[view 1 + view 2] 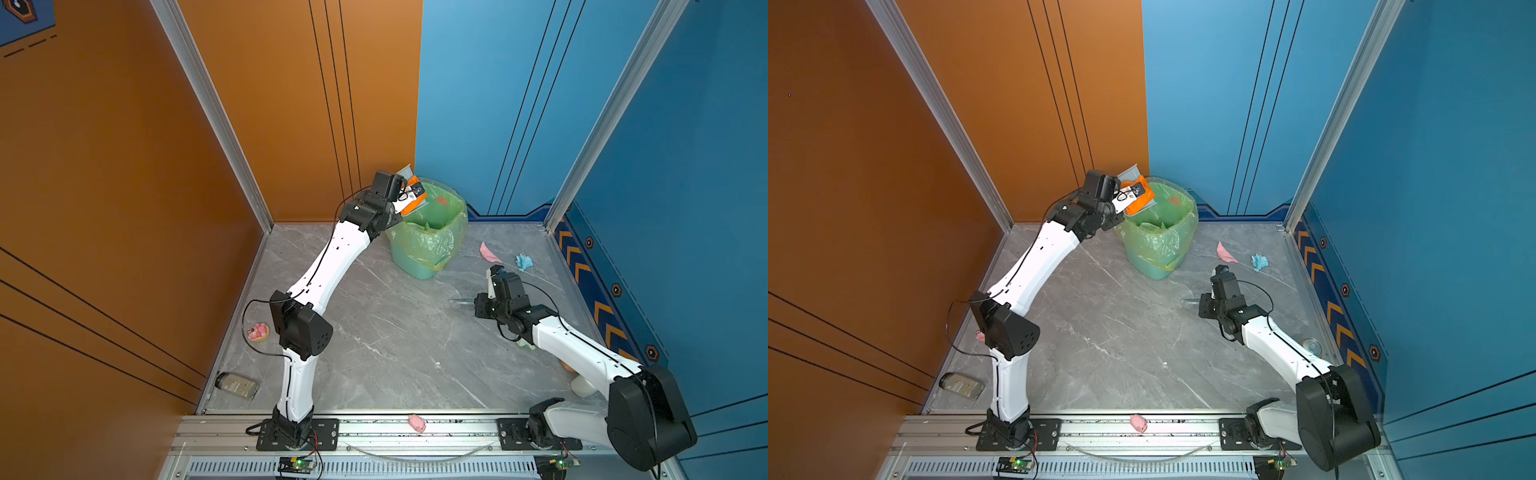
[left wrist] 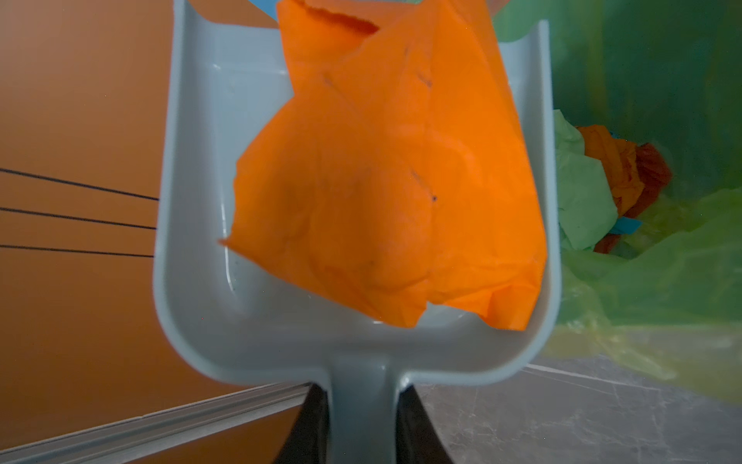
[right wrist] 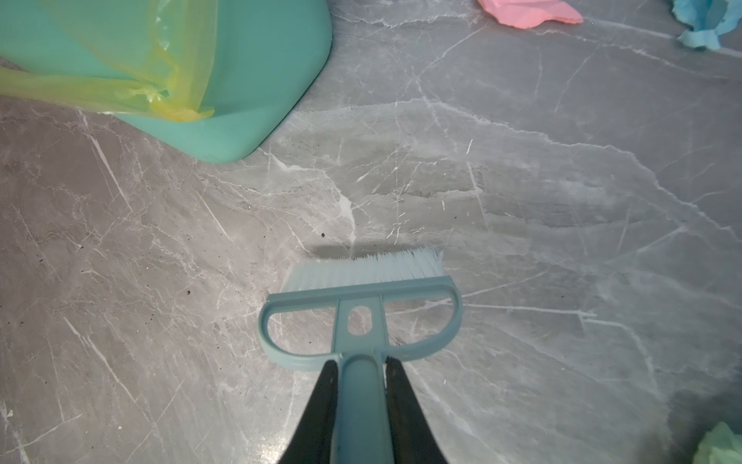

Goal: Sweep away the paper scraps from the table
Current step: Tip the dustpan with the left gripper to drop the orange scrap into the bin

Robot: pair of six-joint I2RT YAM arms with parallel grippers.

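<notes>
Dustpan (image 1: 404, 170) carrying orange scrap (image 1: 411, 205), gripped by left pincer (image 1: 409, 195), raised at rim of bin (image 1: 419, 266) at twelve o'clock of desk (image 1: 395, 353) in a top view; pink scrap (image 1: 488, 252) and blue scrap (image 1: 524, 262) loose toward two o'clock, just beyond right pincer (image 1: 471, 301). Left wrist: black fingers (image 2: 313, 426) tight on dustpan handle, other scraps (image 2: 582, 193) inside bin. Right wrist: pincer clenched on brush (image 3: 361, 305), bristles down toward desk.

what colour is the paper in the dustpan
Orange: the paper scrap in the pale grey dustpan shows best in the left wrist view.
</notes>
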